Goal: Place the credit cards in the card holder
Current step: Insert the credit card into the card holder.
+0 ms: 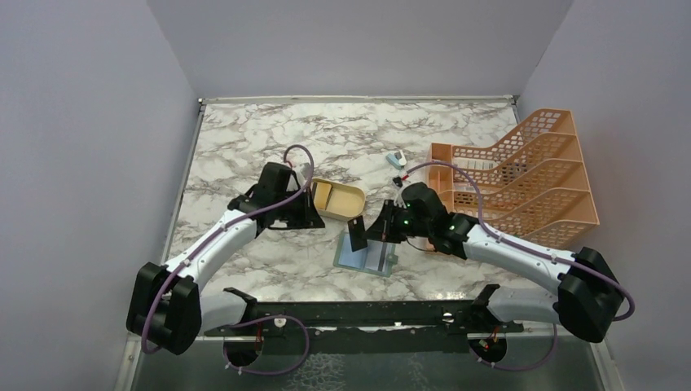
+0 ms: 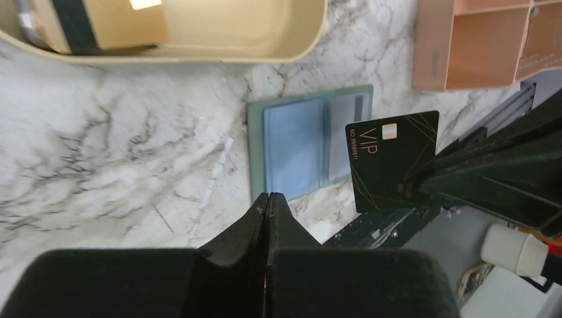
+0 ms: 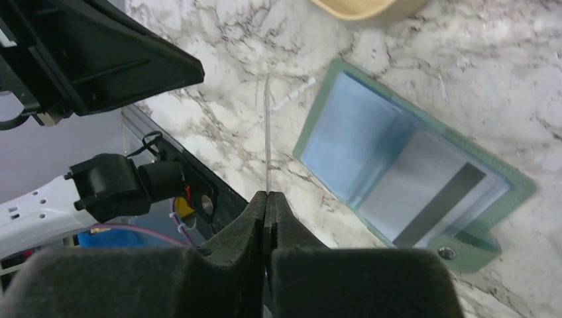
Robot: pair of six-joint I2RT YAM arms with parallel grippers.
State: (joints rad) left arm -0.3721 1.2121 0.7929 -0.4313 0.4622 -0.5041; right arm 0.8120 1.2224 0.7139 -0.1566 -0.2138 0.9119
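Note:
The card holder (image 1: 367,257) lies open on the marble, grey-green with pale blue pockets; it also shows in the left wrist view (image 2: 291,142) and the right wrist view (image 3: 344,129). A pale grey card with a dark stripe (image 3: 431,199) sits in one of its pockets. My right gripper (image 1: 380,230) is shut on a black VIP credit card (image 2: 391,162), held on edge just above the holder's far-left side; the right wrist view shows it edge-on (image 3: 267,139). My left gripper (image 2: 268,196) is shut and empty, between the tan dish and the holder. A tan-brown card with a black stripe (image 2: 99,23) lies in the dish.
The tan oval dish (image 1: 352,198) stands just behind the card holder. An orange mesh file rack (image 1: 521,175) stands at the right. A small blue-and-white gadget (image 1: 397,159) lies behind the right gripper. The table's black front rail (image 1: 367,314) runs close to the holder.

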